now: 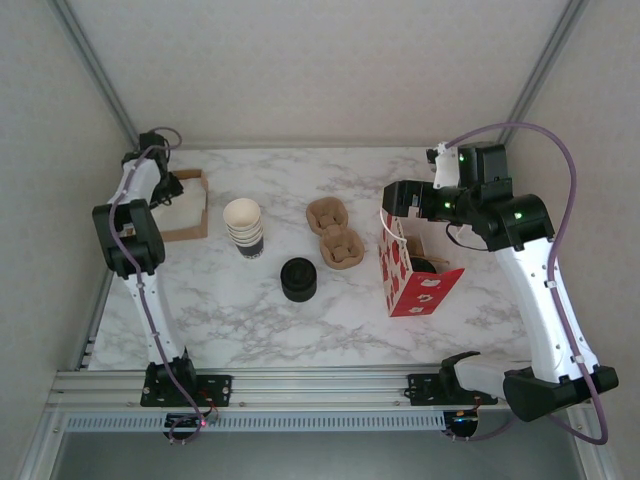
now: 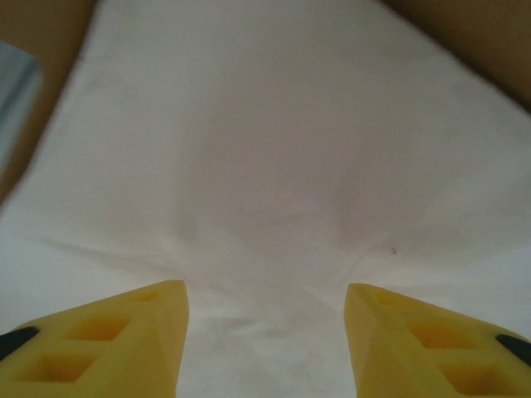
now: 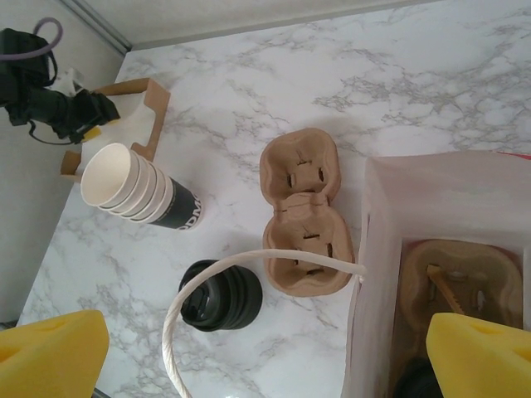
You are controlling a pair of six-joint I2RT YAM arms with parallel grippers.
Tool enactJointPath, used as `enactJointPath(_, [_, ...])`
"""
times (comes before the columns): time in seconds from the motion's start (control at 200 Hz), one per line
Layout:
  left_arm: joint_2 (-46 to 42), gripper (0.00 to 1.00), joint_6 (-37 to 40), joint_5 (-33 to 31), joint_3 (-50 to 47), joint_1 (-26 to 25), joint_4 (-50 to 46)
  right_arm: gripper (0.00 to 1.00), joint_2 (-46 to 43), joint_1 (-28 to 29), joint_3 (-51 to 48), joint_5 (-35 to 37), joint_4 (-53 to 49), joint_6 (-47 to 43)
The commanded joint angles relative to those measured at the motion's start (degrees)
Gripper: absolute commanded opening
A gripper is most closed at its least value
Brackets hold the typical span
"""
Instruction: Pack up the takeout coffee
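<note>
Red-and-white paper bag (image 1: 398, 272) already seems to hold the takeout coffee (image 1: 431, 265), dark lid showing, so we judge packing nearly done; right pincer (image 3: 267, 332) gapes empty above it, left pincer (image 2: 265, 303) hangs half-open, holding nothing, over white napkins (image 2: 265, 149), perhaps to add.

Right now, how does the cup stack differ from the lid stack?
The cup stack is taller, with cream rims over dark bands; the lid stack is squat and all black. The cup stack stands farther back, the lid stack nearer the front. Both stand free on the table.
</note>
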Motion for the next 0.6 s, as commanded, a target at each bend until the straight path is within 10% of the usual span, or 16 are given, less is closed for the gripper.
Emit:
enactJointPath(0.0, [2.5, 0.49, 0.4, 0.7, 1.6, -0.3, -0.5, 0.99, -0.3, 0.5, 0.2, 1.3, -0.5, -0.8])
enactJointPath(0.596, [-0.2, 0.13, 1.7, 0.8, -1.4, -0.5, 1.2, 0.99, 0.9, 0.5, 0.4, 0.8, -0.2, 0.0])
